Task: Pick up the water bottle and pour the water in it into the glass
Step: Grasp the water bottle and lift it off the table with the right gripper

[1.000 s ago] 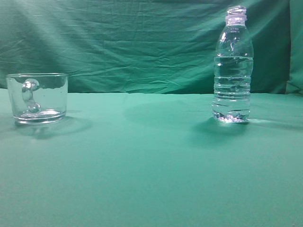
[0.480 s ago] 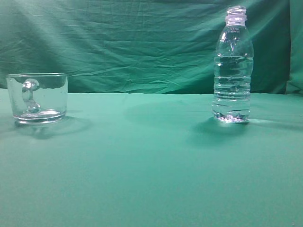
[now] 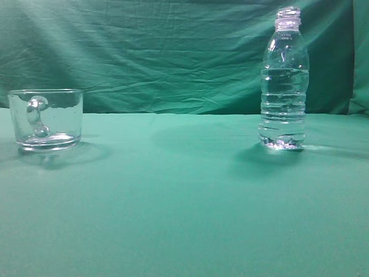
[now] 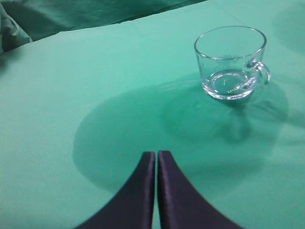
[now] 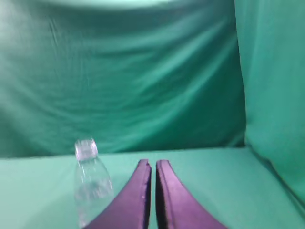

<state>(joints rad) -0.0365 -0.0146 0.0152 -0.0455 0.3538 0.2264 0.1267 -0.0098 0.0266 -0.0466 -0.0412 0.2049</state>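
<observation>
The water bottle (image 3: 283, 81) stands upright and uncapped on the green cloth at the right, with the water (image 3: 282, 107) filling it to below the shoulder. It also shows in the right wrist view (image 5: 91, 183), left of my right gripper (image 5: 153, 163), which is shut and empty and apart from it. The glass (image 3: 46, 119) stands at the far left with its handle facing the camera. In the left wrist view the glass (image 4: 232, 62) is far ahead and to the right of my left gripper (image 4: 156, 153), which is shut and empty. Neither gripper shows in the exterior view.
A green cloth covers the table (image 3: 184, 202) and hangs as a creased backdrop (image 3: 161, 52) behind it. In the right wrist view a cloth wall (image 5: 276, 95) stands close on the right.
</observation>
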